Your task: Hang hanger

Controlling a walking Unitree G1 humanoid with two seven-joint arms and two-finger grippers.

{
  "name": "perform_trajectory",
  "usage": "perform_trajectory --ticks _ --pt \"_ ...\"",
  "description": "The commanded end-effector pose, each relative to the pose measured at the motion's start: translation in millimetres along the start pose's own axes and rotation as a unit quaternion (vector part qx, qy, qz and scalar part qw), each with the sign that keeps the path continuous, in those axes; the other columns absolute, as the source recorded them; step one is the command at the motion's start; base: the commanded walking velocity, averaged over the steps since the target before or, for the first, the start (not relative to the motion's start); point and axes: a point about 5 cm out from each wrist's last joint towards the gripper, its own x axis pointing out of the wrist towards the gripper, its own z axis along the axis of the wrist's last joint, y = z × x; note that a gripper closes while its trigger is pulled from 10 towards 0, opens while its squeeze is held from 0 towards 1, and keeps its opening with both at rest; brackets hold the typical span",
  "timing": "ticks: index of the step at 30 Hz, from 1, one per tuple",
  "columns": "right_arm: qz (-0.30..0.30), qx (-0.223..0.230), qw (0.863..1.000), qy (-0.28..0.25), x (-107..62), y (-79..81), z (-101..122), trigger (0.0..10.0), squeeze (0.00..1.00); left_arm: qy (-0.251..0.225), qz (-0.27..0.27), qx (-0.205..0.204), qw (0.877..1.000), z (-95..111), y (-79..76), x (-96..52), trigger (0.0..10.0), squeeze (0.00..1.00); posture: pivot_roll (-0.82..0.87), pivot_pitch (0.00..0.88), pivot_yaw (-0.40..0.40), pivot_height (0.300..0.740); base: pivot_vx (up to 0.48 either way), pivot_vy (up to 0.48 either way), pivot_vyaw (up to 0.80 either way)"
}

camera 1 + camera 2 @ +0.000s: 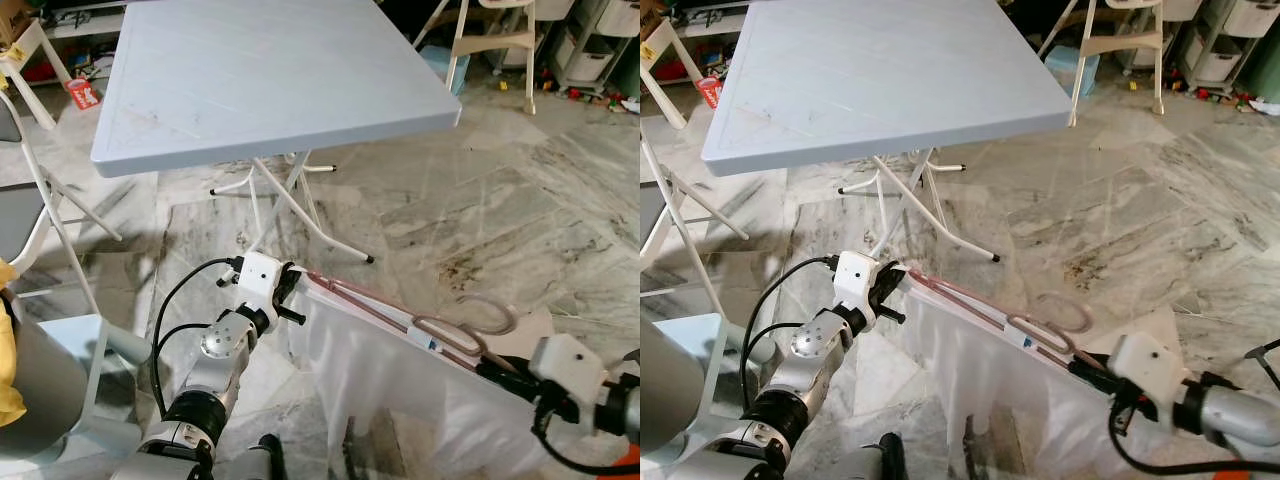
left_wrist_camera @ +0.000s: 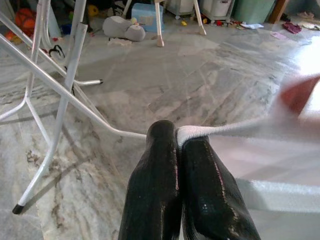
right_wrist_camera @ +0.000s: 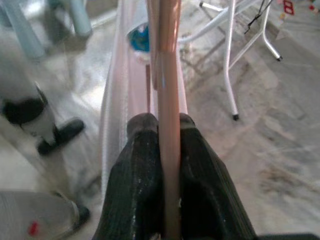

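Hanger [image 1: 400, 312] not hung yet: it was held in the air between both arms, low over the marble floor [image 1: 480, 190], near the table [image 1: 260, 70], with a sheer white garment [image 1: 400, 390] draped from it. No rail or hook was visible. Left pincer [image 2: 176, 136] was closed, pinching the white fabric at one end. Right pincer [image 3: 162, 125] was clamped on the pink bar near the hook end.
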Motion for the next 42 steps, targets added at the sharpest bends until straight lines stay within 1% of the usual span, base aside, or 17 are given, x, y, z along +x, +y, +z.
perform_trajectory --ticks 1,10,16,19,21,22,24,25,29,31,32,34,35,36,38,40,42 --pt "-0.021 0.031 0.999 0.03 -26.8 -12.3 -6.1 10.0 0.0 -0.01 0.077 -0.004 0.997 5.1 34.8 -10.3 0.0 0.0 -0.06 0.173 0.039 0.74 0.0 0.0 0.0" --pt "-0.04 0.11 0.99 -0.078 -17.7 -14.7 14.7 10.0 0.0 -0.008 0.066 -0.009 0.998 0.8 24.4 -8.9 0.0 0.0 -0.06 0.17 0.036 0.74 0.0 0.0 0.0" --pt "-0.134 0.123 0.976 -0.116 5.6 -24.7 19.7 10.0 0.0 -0.005 0.062 -0.014 0.998 -4.6 19.5 -11.3 0.0 0.0 -0.06 0.171 0.031 0.74 0.0 0.0 0.0" --pt "-0.181 0.159 0.958 -0.154 14.7 -31.2 25.0 10.0 0.0 -0.005 0.061 -0.016 0.998 -5.3 17.9 -11.2 0.0 0.0 -0.06 0.169 0.03 0.74 0.0 0.0 0.0" --pt "-0.212 0.197 0.939 -0.188 25.7 -33.2 31.7 10.0 0.0 -0.005 0.057 -0.02 0.998 -5.7 14.5 -10.1 0.0 0.0 -0.06 0.167 0.029 0.74 0.0 0.0 0.0" --pt "-0.212 0.197 0.939 -0.188 25.7 -33.2 31.7 10.0 0.0 -0.005 0.057 -0.02 0.998 -5.7 14.5 -10.1 0.0 0.0 -0.06 0.167 0.029 0.74 0.0 0.0 0.0" --pt "-0.213 0.255 0.914 -0.232 47.8 -26.3 43.8 10.0 0.0 -0.008 0.052 -0.024 0.998 -5.5 9.0 -8.3 0.0 0.0 -0.06 0.165 0.03 0.74 0.0 0.0 0.0" --pt "-0.213 0.255 0.914 -0.232 47.8 -26.3 43.8 10.0 0.0 -0.008 0.052 -0.024 0.998 -5.5 9.0 -8.3 0.0 0.0 -0.06 0.165 0.03 0.74 0.0 0.0 0.0" --pt "-0.186 0.295 0.895 -0.279 81.4 -9.5 71.7 10.0 0.0 -0.009 0.043 -0.029 0.999 -7.1 0.7 -7.0 0.0 0.0 -0.06 0.157 0.024 0.74 0.0 0.0 0.0" --pt "-0.187 0.299 0.891 -0.285 83.7 -9.2 75.1 10.0 0.0 -0.009 0.042 -0.03 0.999 -7.1 -0.2 -6.8 0.0 0.0 -0.06 0.157 0.024 0.74 0.0 0.0 0.0" --pt "-0.202 0.315 0.877 -0.301 86.4 -12.4 80.3 10.0 0.0 -0.009 0.041 -0.031 0.999 -7.6 -1.6 -6.7 0.0 0.0 -0.06 0.155 0.023 0.74 0.0 0.0 0.0" --pt "-0.202 0.315 0.877 -0.301 86.4 -12.4 80.3 10.0 0.0 -0.009 0.041 -0.031 0.999 -7.6 -1.6 -6.7 0.0 0.0 -0.06 0.155 0.023 0.74 0.0 0.0 0.0" --pt "-0.211 0.383 0.823 -0.363 91.6 -21.3 95.9 10.0 0.0 -0.005 0.036 -0.039 0.999 -11.1 -7.1 -6.9 0.0 0.0 -0.05 0.148 0.017 0.74 0.0 0.0 0.0" --pt "-0.211 0.383 0.823 -0.363 91.6 -21.3 95.9 10.0 0.0 -0.005 0.036 -0.039 0.999 -11.1 -7.1 -6.9 0.0 0.0 -0.05 0.148 0.017 0.74 0.0 0.0 0.0" --pt "-0.208 0.408 0.789 -0.41 93.5 -28.9 110.9 10.0 0.0 -0.004 0.028 -0.046 0.999 -13.3 -15.0 -6.7 0.0 0.0 -0.05 0.141 0.011 0.74 0.0 0.0 0.0" --pt "-0.212 0.402 0.788 -0.415 93.6 -30.6 113.8 10.0 0.0 -0.006 0.025 -0.048 0.999 -13.2 -17.3 -6.3 0.0 0.0 -0.05 0.141 0.011 0.74 0.0 0.0 0.0" --pt "-0.269 0.368 0.797 -0.397 93.0 -38.9 113.1 10.0 0.0 -0.004 0.019 -0.059 0.998 -14.1 -20.8 -6.2 0.0 0.0 -0.04 0.14 0.008 0.74 0.0 0.0 0.0"
